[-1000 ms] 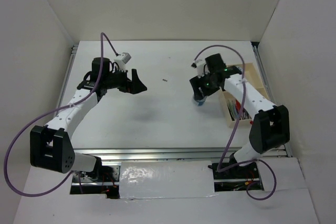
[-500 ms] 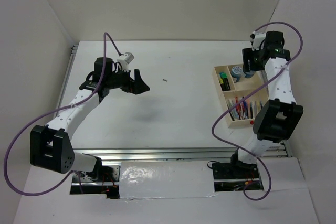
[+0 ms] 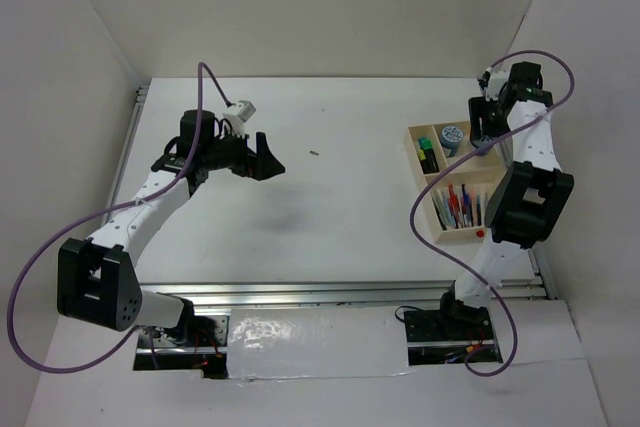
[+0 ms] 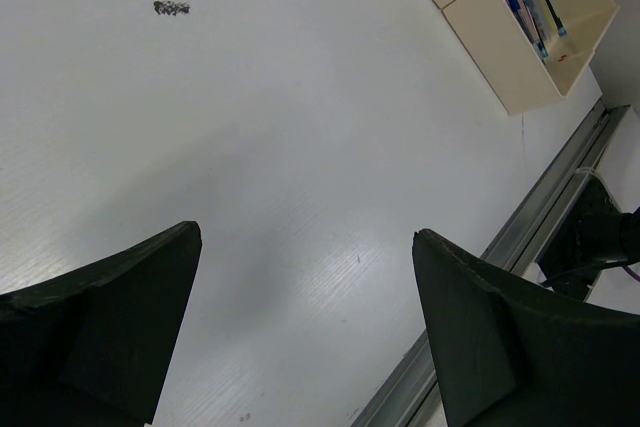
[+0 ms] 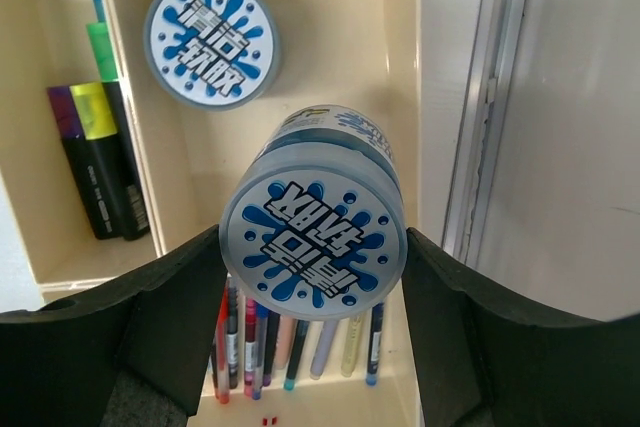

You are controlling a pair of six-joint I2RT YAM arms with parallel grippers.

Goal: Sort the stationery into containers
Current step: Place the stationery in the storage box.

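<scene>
Right wrist: my right gripper (image 5: pixel 312 282), clamped on a pot (image 5: pixel 312 232), has swung over the tray (image 5: pixel 445 97); left gripper (image 4: pixel 305 237) gapes empty; only lowering and release remain.

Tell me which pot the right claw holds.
The tilted pot, pinched in the right claw above the tray; the other pot stands inside a compartment.

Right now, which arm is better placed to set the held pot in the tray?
Right arm. Its jaws grip the pot above the tray compartment holding the other pot. The left arm has open, empty jaws over the table, far from the tray.
</scene>
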